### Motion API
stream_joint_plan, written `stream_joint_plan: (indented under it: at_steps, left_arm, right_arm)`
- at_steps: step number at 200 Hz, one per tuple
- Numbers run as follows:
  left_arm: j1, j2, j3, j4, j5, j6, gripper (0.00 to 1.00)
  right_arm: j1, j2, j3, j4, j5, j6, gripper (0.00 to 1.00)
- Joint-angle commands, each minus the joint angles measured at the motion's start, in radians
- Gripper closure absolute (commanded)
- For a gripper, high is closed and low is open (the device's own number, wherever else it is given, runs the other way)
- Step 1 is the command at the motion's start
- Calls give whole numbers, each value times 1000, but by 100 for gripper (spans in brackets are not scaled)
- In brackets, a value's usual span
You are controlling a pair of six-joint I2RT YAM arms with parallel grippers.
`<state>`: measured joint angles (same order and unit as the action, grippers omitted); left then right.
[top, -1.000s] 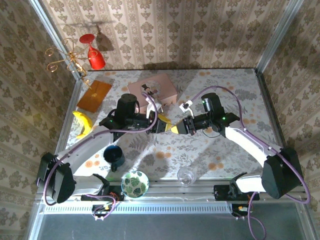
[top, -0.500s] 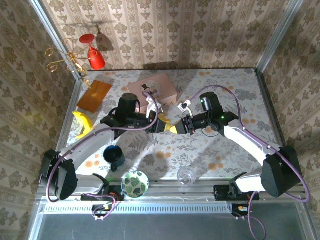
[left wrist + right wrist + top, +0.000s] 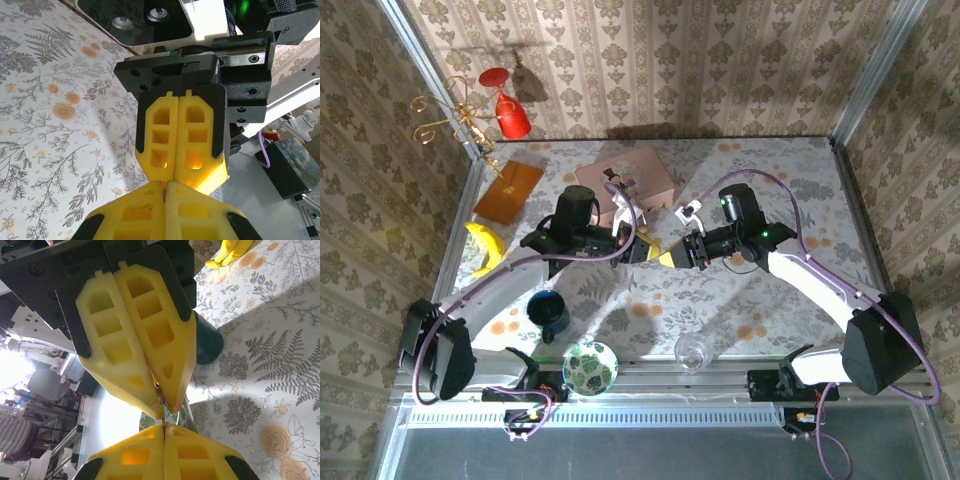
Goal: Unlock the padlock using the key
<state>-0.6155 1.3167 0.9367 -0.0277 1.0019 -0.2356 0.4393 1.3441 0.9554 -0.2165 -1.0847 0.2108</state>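
Both pairs are shut tight and meet tip to tip above the middle of the worktop [image 3: 650, 300]. The left fingers [image 3: 647, 252] point right and the right fingers [image 3: 669, 258] point left, w/ basically no gap between the tips.

On the right wrist cam a thin metal sliver bridges the seam of the left pair and the seam of the right pair. It looks like the key [image 3: 160, 409], but I can't tell which pair actually grips it. Can't tell where the padlock is either, too small to pick out.

Room-wise:
- The pink box [image 3: 650, 170] sits just beyond the left fingers on the far side, so it's tight there.
- The near side of the fingers is bare floral worktop up to the near edge, where a patterned bowl [image 3: 590, 367] and a clear glass [image 3: 692, 351] sit.
- A dark mug [image 3: 550, 312] is near-left of the left fingers.
- A banana [image 3: 485, 247] is well off to their left, by the left edge.
- Far-right of the right fingers the worktop runs open to the wall.
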Motion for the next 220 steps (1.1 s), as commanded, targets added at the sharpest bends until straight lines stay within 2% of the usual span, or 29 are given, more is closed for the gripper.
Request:
stream_joint_plan:
  at_steps: [1, 6, 14, 26, 35, 48, 59, 77, 97, 121, 137, 179, 220]
  left_arm:
    - [27, -15, -1, 64, 1, -41, 100]
    - [33, -18, -10, 89, 2, -58, 100]
    - [45, -25, -25, 132, 1, -93, 100]
    - [65, -36, -55, 228, -4, -164, 100]
    - [86, -45, -82, 319, -9, -233, 100]
    - [112, -53, -131, 476, -26, -352, 100]
    - [127, -55, -164, 596, -50, -448, 100]
    - [132, -53, -194, 733, -97, -551, 100]
    - [131, -57, -210, 805, -176, -624, 100]
    - [131, -65, -232, 866, -266, -685, 100]
    - [128, -70, -244, 894, -314, -717, 100]
    - [100, -81, -263, 911, -445, -732, 100]
    - [85, -76, -265, 917, -482, -738, 100]
  right_arm:
    - [7, -15, 37, -22, 16, -11, 100]
    - [7, -19, 36, -21, 24, -9, 98]
    - [7, -27, 34, -20, 42, -5, 85]
    - [5, -42, 27, -10, 75, 15, 75]
    - [3, -59, 16, 8, 106, 40, 62]
    - [-1, -89, -8, 61, 154, 101, 61]
    - [-2, -124, -37, 134, 203, 174, 51]
    - [-1, -171, -97, 294, 332, 346, 45]
    - [1, -192, -145, 446, 472, 527, 45]
    - [25, -193, -249, 721, 671, 733, 44]
    - [45, -161, -293, 897, 740, 810, 48]
    - [159, -41, -234, 1090, 842, 794, 51]
    - [209, 41, -183, 1172, 872, 771, 53]
